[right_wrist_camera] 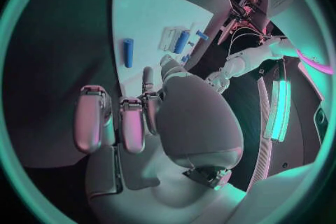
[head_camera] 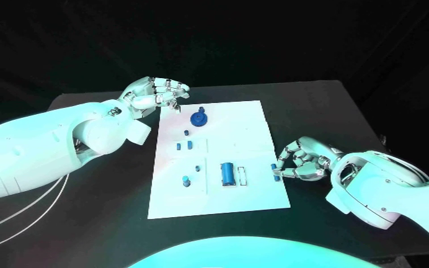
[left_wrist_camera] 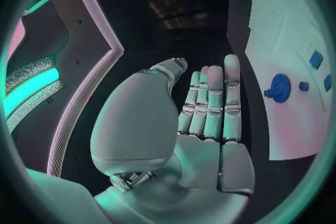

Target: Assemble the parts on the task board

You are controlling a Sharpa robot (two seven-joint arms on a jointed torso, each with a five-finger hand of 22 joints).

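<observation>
Parts sit scattered on the task board [head_camera: 228,206], the assembly apparently at an early stage. The right robot hand [head_camera: 299,159] hovers above the board's near right edge, its fingers curled in above a small blue piece [head_camera: 274,169] lying on the board below them. Just beyond that hand, inward on the board, a blue cylinder [head_camera: 228,173] lies flat beside a pale holder, and further in a short peg [head_camera: 186,182] stands upright. The left robot hand [head_camera: 159,94] hovers off the board's far left corner, fingers straight, close together and holding nothing, as the left wrist view shows. Nearest it, just inside the board, lies a blue gear [head_camera: 198,118], with two small blocks [head_camera: 184,146] a little further along. Judged from this layout, most pieces are loose and unseated: the gear, cylinder and small blocks seem yet to be fitted, and only the peg may already be in place.
</observation>
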